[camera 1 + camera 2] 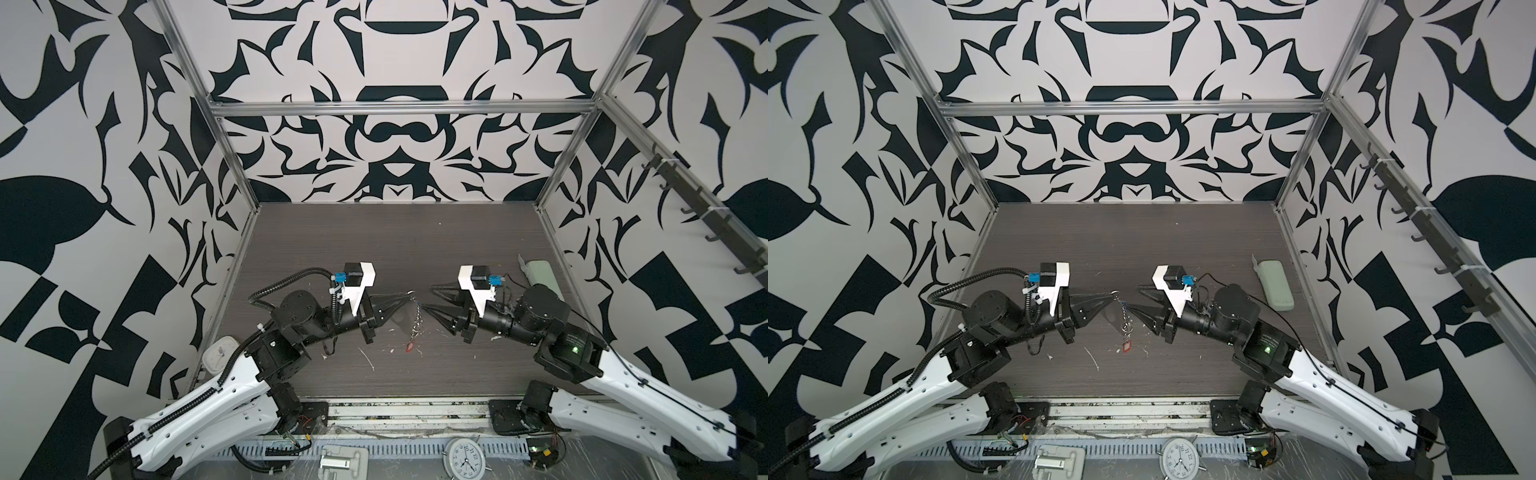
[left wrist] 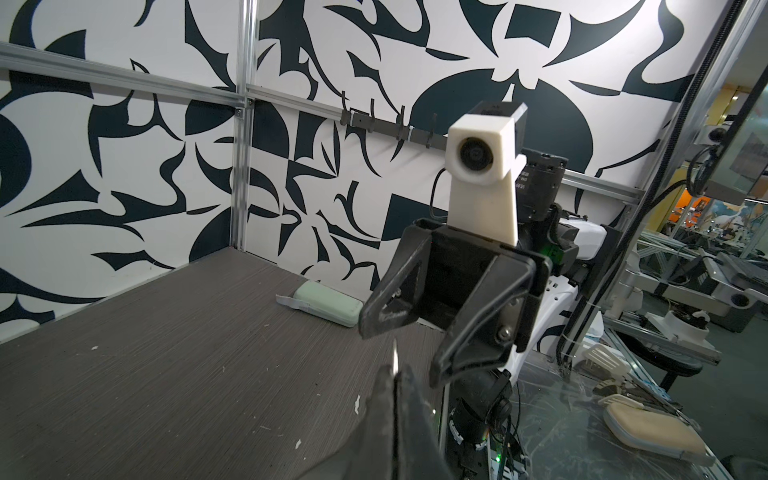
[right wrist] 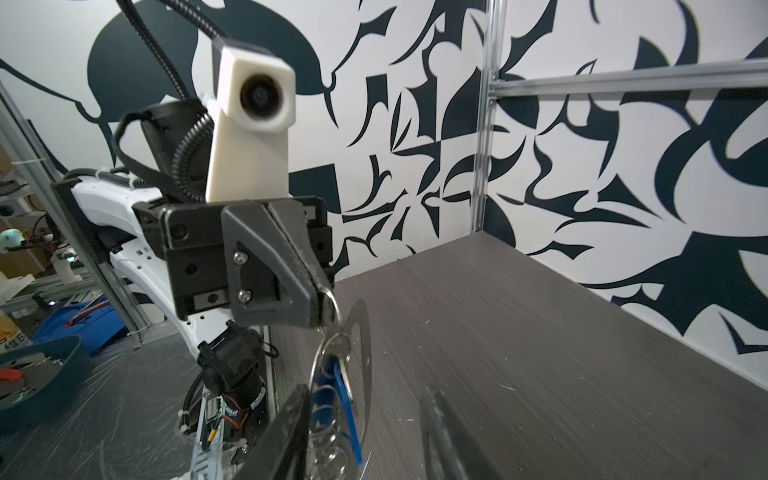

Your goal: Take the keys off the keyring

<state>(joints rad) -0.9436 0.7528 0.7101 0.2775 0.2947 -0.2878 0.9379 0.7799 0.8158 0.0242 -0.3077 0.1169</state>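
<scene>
Left gripper (image 1: 406,296) was clamped on the keyring (image 1: 417,322), which hung over the table (image 1: 374,249) with the red key (image 1: 409,347) lowest. Right gripper (image 1: 428,297), jaws apart beside the blue key (image 3: 347,395), needed to straddle it squarely before pinching

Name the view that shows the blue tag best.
Right wrist view: the blue tag hangs close up among the rings. In both top views it is a tiny speck; the left wrist view misses it.

The table (image 1: 374,249) has a dark grey wood-grain top. On it lies 1 pale-green oblong case (image 1: 542,273) near the right edge, and several small white scraps (image 1: 366,359) toward the front.
</scene>
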